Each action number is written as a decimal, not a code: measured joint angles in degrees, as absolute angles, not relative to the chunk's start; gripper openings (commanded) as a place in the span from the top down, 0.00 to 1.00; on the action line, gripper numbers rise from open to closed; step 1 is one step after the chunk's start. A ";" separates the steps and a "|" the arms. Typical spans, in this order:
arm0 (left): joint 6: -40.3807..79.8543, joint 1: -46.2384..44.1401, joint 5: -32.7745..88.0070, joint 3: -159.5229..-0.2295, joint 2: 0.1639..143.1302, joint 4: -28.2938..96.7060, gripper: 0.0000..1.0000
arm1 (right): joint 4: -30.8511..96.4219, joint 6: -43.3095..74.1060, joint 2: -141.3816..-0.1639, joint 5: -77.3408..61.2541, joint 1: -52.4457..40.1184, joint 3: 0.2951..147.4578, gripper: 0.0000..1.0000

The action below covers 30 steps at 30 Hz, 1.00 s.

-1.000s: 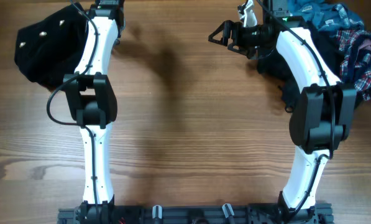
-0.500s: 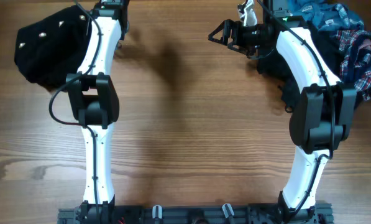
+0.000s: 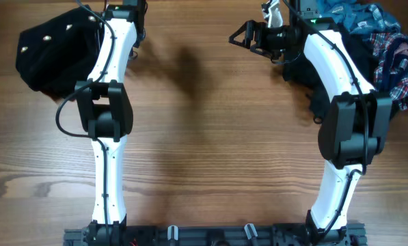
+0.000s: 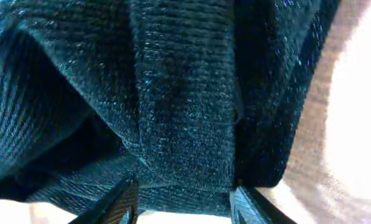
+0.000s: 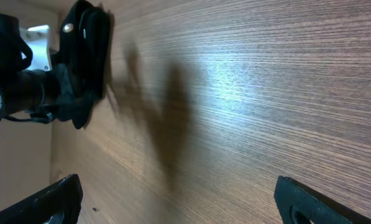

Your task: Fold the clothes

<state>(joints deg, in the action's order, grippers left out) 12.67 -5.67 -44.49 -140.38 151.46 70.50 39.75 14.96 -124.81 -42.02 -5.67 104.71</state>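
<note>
A black knitted garment [image 3: 50,48] with white studs lies bunched at the table's far left. My left gripper [image 3: 126,8] is at its right edge, at the top of the overhead view. In the left wrist view the dark fabric [image 4: 173,93] fills the frame and bunches between the fingertips [image 4: 185,200], which are part open. My right gripper [image 3: 240,35] is wide open and empty above bare wood at the far middle; its fingertips [image 5: 179,199] are far apart. The garment also shows in the right wrist view [image 5: 89,56].
A pile of clothes [image 3: 388,41], blue denim and plaid, lies at the far right corner. A dark garment [image 3: 303,68] lies under the right arm. The wooden table [image 3: 210,137] stretches between the arms.
The left arm has shifted slightly to the right. The right arm and the clothes pile have not moved.
</note>
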 measured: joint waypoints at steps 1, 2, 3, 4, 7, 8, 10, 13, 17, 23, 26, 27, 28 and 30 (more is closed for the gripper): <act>13.50 -5.67 -44.49 -140.38 151.46 69.95 0.55 | 39.75 14.96 -124.81 -42.02 -5.67 104.71 0.00; 14.22 -5.65 -44.29 -140.38 151.46 69.21 0.55 | 39.75 14.96 -124.81 -42.02 -5.67 104.71 0.00; 14.98 -5.65 -44.12 -140.38 151.46 68.18 0.55 | 39.75 14.96 -124.81 -42.02 -5.67 104.71 0.00; 15.44 -5.63 -43.99 -140.38 151.46 67.46 0.55 | 39.75 14.96 -124.81 -42.02 -5.67 104.71 0.00; 16.43 -5.63 -43.64 -140.38 151.46 65.28 0.54 | 39.75 14.96 -124.81 -42.02 -5.67 104.71 0.00; 16.71 -5.63 -43.62 -140.38 151.46 64.49 0.54 | 39.75 14.96 -124.81 -42.02 -5.67 104.71 0.00; 17.08 -5.63 -43.57 -140.38 151.46 63.48 0.54 | 39.75 14.96 -124.81 -42.02 -5.67 104.71 0.00; 17.30 -5.63 -43.46 -140.38 151.46 62.43 0.62 | 39.75 14.96 -124.81 -42.02 -5.67 104.71 0.00; 17.56 -5.52 -43.40 -140.38 151.46 62.35 0.91 | 39.75 14.96 -124.81 -42.02 -5.67 104.71 0.00; 17.93 -4.01 -43.29 -140.38 151.46 62.46 0.96 | 39.75 14.94 -124.81 -42.02 -5.67 104.71 0.00; 17.91 -2.92 -43.20 -140.38 151.46 64.07 0.96 | 39.75 14.92 -124.81 -42.02 -5.67 104.71 0.00; 17.93 -2.33 -43.22 -140.38 151.46 65.60 0.96 | 39.77 14.92 -124.81 -42.02 -5.67 104.71 0.00; 17.93 -2.04 -43.24 -140.40 151.44 66.74 0.96 | 39.77 14.92 -124.81 -42.02 -5.67 104.71 0.00; 17.93 -1.85 -43.27 -140.40 151.35 68.71 0.96 | 39.75 14.90 -124.81 -42.02 -5.67 104.71 0.00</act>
